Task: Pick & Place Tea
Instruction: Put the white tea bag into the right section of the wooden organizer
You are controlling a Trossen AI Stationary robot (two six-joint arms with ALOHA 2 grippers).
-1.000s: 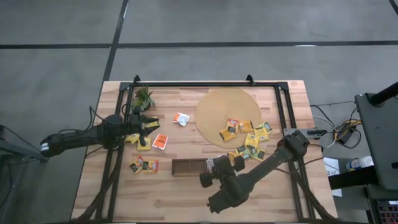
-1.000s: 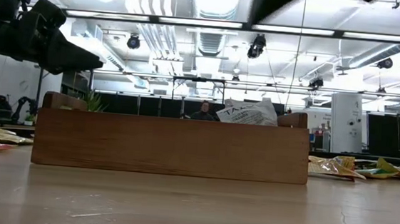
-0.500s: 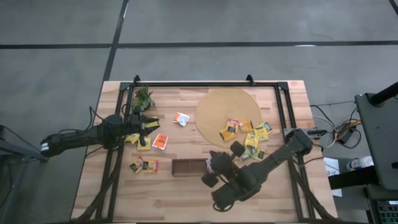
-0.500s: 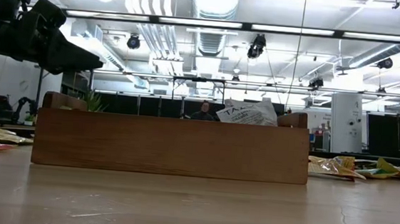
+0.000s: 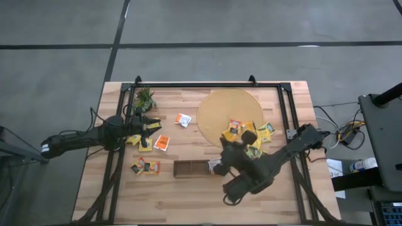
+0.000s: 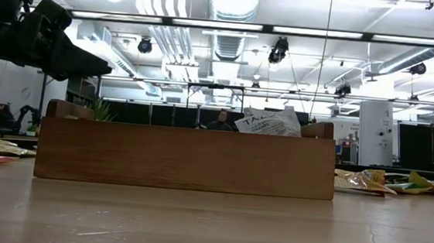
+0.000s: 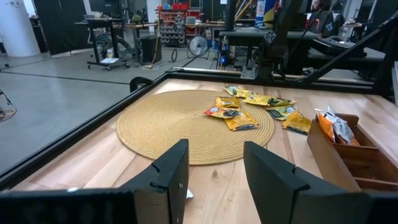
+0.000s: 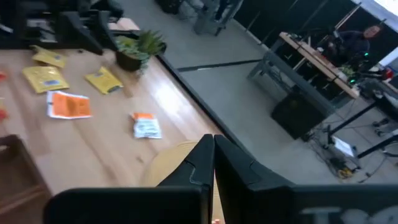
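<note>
- High view: the left gripper (image 5: 149, 130) hangs over the left part of the wooden table (image 5: 188, 201), beside the small green plant (image 5: 145, 98), fingers parted with a yellow sachet on the table seen between them. The right gripper (image 5: 227, 139) lies at the near edge of the round woven mat (image 5: 220, 107). Tea sachets (image 5: 260, 133) are clustered on the mat's near-right edge and on the table just beside it. Further sachets lie by the left gripper, among them an orange sachet (image 5: 162, 142), a pair (image 5: 144, 166) nearer the front, and a white-and-orange sachet (image 5: 183, 119) between the plant and the mat. The dark tray (image 5: 191, 167) lies in front of the mat.
- Low view: the tray (image 6: 185, 158) fills the middle, with a white sachet (image 6: 270, 122) showing above its rim. The left arm (image 6: 30, 33) hangs at the upper left. Yellow sachets (image 6: 364, 180) lie on the table to the right.
- Left wrist view: the two dark fingers (image 7: 171, 177) stand apart and hold nothing. Beyond them is the mat (image 7: 161, 124), bearing sachets (image 7: 231, 115) on its far side; the tray (image 7: 348, 155), beside the mat, holds a sachet (image 7: 334, 126).
- Right wrist view: the right gripper's fingers (image 8: 200, 163) are pressed together with nothing between them, above the mat's edge (image 8: 171, 158). Farther off lie the white-and-orange sachet (image 8: 147, 126), an orange one (image 8: 68, 104), yellow ones (image 8: 104, 79) and the plant (image 8: 138, 46).
</note>
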